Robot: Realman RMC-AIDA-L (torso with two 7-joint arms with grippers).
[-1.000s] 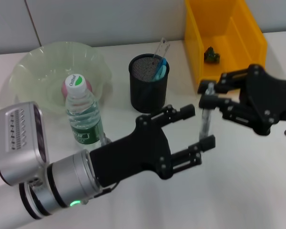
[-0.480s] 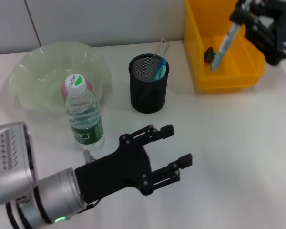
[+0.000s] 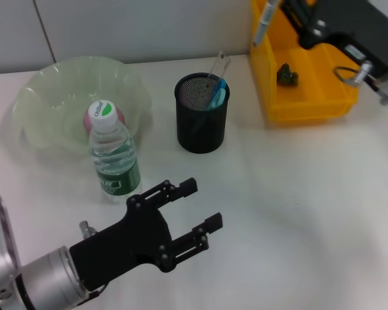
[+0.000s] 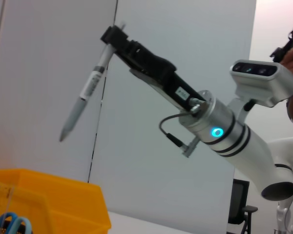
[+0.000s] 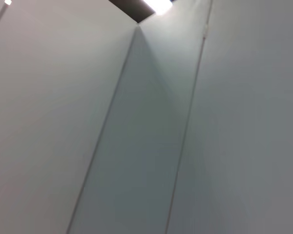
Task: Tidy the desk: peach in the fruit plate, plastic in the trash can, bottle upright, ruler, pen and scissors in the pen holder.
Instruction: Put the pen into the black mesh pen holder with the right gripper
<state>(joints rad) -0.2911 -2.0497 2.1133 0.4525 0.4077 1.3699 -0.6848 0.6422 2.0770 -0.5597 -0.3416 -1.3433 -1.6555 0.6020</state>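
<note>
My right gripper (image 3: 283, 8) is shut on a grey pen (image 3: 266, 20) and holds it high over the left wall of the yellow trash bin (image 3: 323, 97). The left wrist view shows that gripper (image 4: 112, 37) with the pen (image 4: 85, 92) hanging tip down. The black mesh pen holder (image 3: 200, 123) holds a clear ruler (image 3: 218, 66) and blue scissors (image 3: 218, 92). The water bottle (image 3: 113, 155) stands upright. The peach (image 3: 90, 119) lies in the green fruit plate (image 3: 45, 97). A dark piece of plastic (image 3: 286, 74) lies in the bin. My left gripper (image 3: 202, 203) is open and empty, low at the front left.
The yellow bin also shows in the left wrist view (image 4: 53, 209), with the scissors' blue handles (image 4: 7, 222) beside it. The right wrist view shows only wall and ceiling. The bottle stands close in front of the fruit plate.
My right gripper has risen and swung left with the pen, from over the bin's right side to above its left wall. My left arm has drawn back toward the front left.
</note>
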